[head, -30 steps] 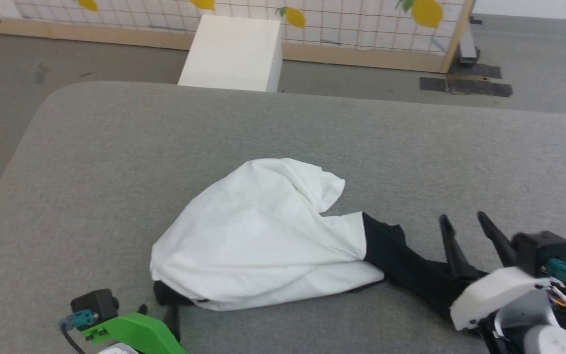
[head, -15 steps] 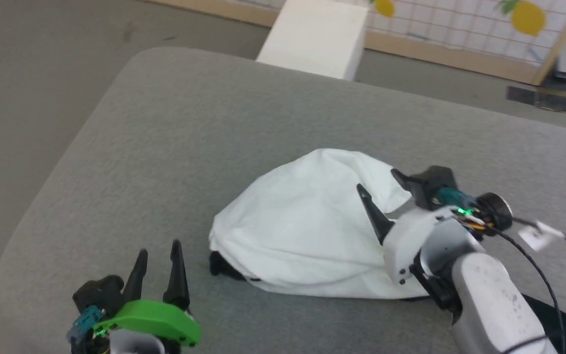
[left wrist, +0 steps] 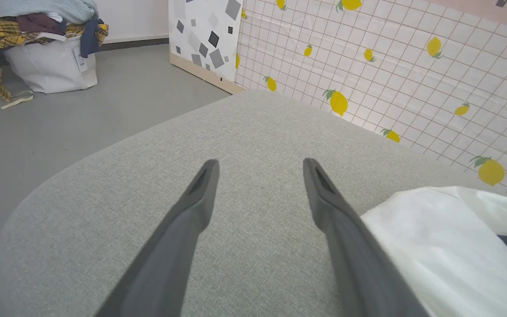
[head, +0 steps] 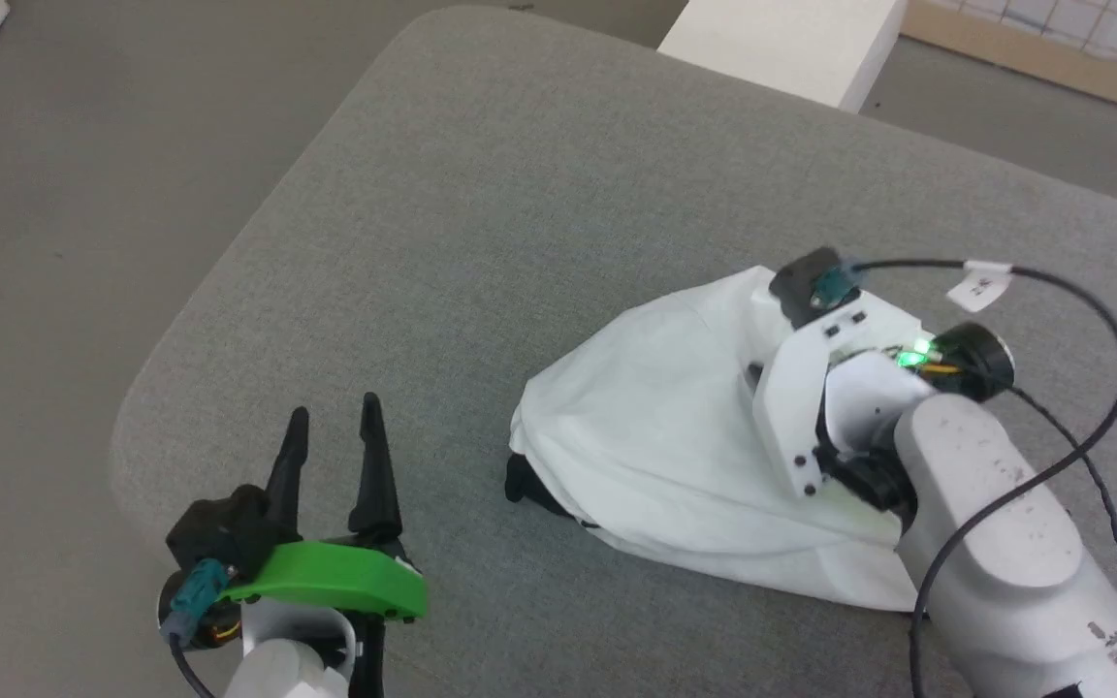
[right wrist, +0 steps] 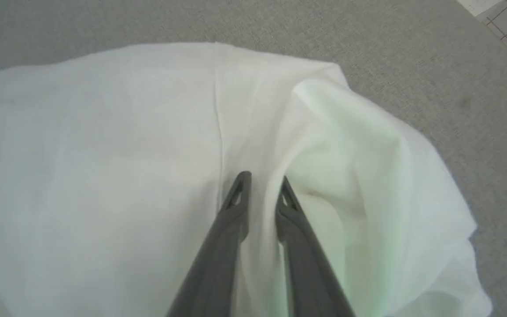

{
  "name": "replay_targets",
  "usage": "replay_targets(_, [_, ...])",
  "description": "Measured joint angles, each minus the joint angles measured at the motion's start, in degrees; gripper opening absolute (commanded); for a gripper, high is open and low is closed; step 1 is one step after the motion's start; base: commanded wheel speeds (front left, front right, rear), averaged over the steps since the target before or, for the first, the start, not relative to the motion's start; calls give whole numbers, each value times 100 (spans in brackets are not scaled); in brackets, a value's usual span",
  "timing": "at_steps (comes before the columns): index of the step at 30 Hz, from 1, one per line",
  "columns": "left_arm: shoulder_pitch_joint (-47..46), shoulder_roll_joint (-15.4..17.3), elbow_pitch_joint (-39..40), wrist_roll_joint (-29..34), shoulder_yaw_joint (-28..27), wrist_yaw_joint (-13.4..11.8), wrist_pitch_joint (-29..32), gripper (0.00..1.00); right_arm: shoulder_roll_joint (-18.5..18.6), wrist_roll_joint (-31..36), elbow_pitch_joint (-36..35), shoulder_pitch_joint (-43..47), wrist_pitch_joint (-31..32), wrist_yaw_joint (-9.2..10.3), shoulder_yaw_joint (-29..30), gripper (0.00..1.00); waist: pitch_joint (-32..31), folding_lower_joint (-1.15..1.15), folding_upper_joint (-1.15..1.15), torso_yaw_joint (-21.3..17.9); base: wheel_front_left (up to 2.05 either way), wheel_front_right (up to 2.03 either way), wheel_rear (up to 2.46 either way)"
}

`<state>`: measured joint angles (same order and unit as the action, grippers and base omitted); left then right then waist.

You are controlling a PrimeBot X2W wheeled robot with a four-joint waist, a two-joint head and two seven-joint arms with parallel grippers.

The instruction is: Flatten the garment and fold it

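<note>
Right claw (right wrist: 262, 176) now on the garment (right wrist: 104, 154) (jaws narrower than before)

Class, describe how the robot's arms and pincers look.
The left pincer and right pincer each have two long dark fingers. The left has a green cover and teal plug; the right arm is pale grey with a white bracket and tagged black cable.

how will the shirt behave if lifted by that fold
Probably floppy: the garment lies in soft creased humps, so it should sag below the right gripper. Likely light, being thin cloth; may drag on the textured grey surface.
</note>
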<state>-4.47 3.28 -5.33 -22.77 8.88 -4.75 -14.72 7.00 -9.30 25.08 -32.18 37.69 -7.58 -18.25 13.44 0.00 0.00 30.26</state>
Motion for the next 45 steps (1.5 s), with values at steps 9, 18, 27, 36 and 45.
replay_targets(9, [6, -16, 29, 14, -143, -11, -1, 100, 48, -116, -800, -48, -697, -1, 1144, 0, 26, 0, 0, -222, 0, 0, 0])
replay_targets(18, [4, -19, -21, 153, -280, 51, -1, 100, -35, 1037, -1224, 407, -1257, 0, 3924, 0, -185, 0, 0, -767, 0, 0, 0])
replay_targets(27, [-1, -22, -110, 211, -264, 74, -1, 100, -339, 1648, -898, 934, -1294, 0, 5250, 100, -244, 0, 0, -1127, 0, 0, 0])
replay_targets(36, [-36, -22, -439, 191, -82, 118, -2, 100, -404, 589, -1349, 1853, -2709, 0, 4273, 100, -391, 0, 0, -1476, 0, 0, 0])
replay_targets(45, [-732, -26, -1304, 166, 264, 34, 360, 100, -419, -18, -2124, 2924, -3683, 0, 2620, 100, -515, 0, 0, -2072, 0, 0, 0])
